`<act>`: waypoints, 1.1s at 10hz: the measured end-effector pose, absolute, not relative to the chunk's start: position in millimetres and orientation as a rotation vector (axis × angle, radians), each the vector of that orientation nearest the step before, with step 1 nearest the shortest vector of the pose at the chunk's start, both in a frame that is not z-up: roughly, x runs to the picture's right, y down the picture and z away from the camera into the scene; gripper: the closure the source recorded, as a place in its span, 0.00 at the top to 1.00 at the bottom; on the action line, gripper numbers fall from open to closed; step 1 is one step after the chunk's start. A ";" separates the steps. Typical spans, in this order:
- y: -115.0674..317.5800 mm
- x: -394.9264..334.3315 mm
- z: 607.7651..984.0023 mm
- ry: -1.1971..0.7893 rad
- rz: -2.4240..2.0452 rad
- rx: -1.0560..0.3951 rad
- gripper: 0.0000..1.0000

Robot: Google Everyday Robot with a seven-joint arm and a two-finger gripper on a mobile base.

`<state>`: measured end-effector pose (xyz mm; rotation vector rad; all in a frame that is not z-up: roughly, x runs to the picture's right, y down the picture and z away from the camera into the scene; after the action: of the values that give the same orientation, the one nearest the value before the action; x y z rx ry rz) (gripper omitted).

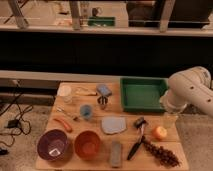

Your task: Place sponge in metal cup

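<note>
- Broadly, the worktop (150, 117) carries everything spread out in loose rows, none stacked, so each piece can be reached from above.
- To the right stands the arm (192, 87), bent down over the worktop's right edge, well apart from the task's things; I judge the reach has not yet begun.
- Beside it, the green tray (144, 80) sits at the back right and may narrow a straight sideways path to the left.
- Purple bowl (52, 145) and orange bowl (87, 145) sit side by side at the front left, out of the way.
- Middle front, the flat slab (114, 124) lies alone, easy to mistake for the target.
- Below the arm, the end effector (170, 120) hangs open and holds nothing, just right of the tray's front corner.
- Back centre, the sponge (104, 90) lies flat on the worktop, just behind the cup.
- Smallest, the metal cup (102, 102) stands upright with its mouth up, ready to receive the sponge; a blue cup (86, 111) stands near its front left.
</note>
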<state>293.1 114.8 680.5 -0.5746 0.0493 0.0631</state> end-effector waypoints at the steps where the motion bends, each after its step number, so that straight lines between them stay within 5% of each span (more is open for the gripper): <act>1: 120.0 290.3 683.4 0.067 0.064 -0.581 0.80; 11: 119.1 184.4 711.6 0.047 0.041 -0.585 0.80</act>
<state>184.4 119.1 711.6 -0.5852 0.0471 0.0407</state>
